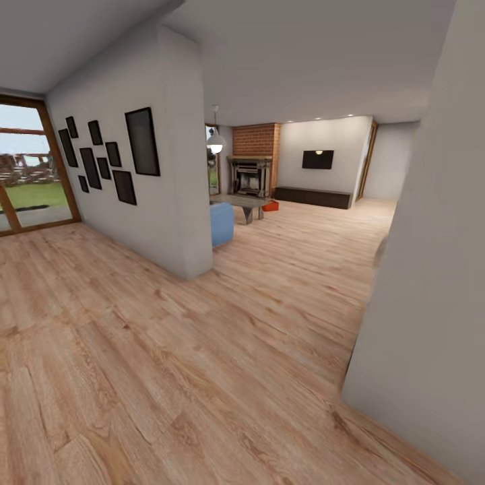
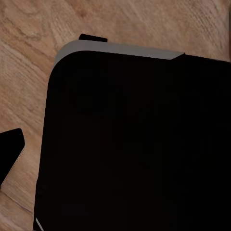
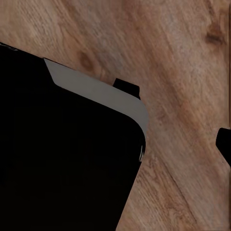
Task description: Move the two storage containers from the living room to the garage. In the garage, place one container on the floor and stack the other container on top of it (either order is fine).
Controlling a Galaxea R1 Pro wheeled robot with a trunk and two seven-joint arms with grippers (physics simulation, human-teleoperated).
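The robot is on its approach, driving over wood-plank floor [image 1: 202, 377] toward the living room; nothing is picked up yet, so this is the first step of the task.

Going left to right in the head view: wood-framed glass doors [image 1: 27, 168] show grass outside, then a wall [image 1: 168, 168] carries a cluster of dark picture frames [image 1: 101, 158]. Past its corner stands a blue sofa [image 1: 221, 223], with a low table [image 1: 246, 202] behind it, a hanging lamp [image 1: 215, 141] above, and a brick fireplace [image 1: 254, 165] at the far end. Just beside the table, on the floor, sits a small orange-red shape, 1 container [image 1: 270, 206]. It is far off, and I cannot tell whether the 2nd bin lies with it. Further right are a dark wall screen [image 1: 317, 159] over a long low bench [image 1: 313, 197], then a near wall [image 1: 431, 256].

Both wrist views look down on plank floor past a dark body [image 2: 134, 144], probably the robot's own base. Neither pincer's tips are clearly shown, so I cannot tell whether left or right is wide or narrow.

Next, I judge, the base must steer between the 2 walls, pass the sofa, and stop near the container with the arms free to reach down.
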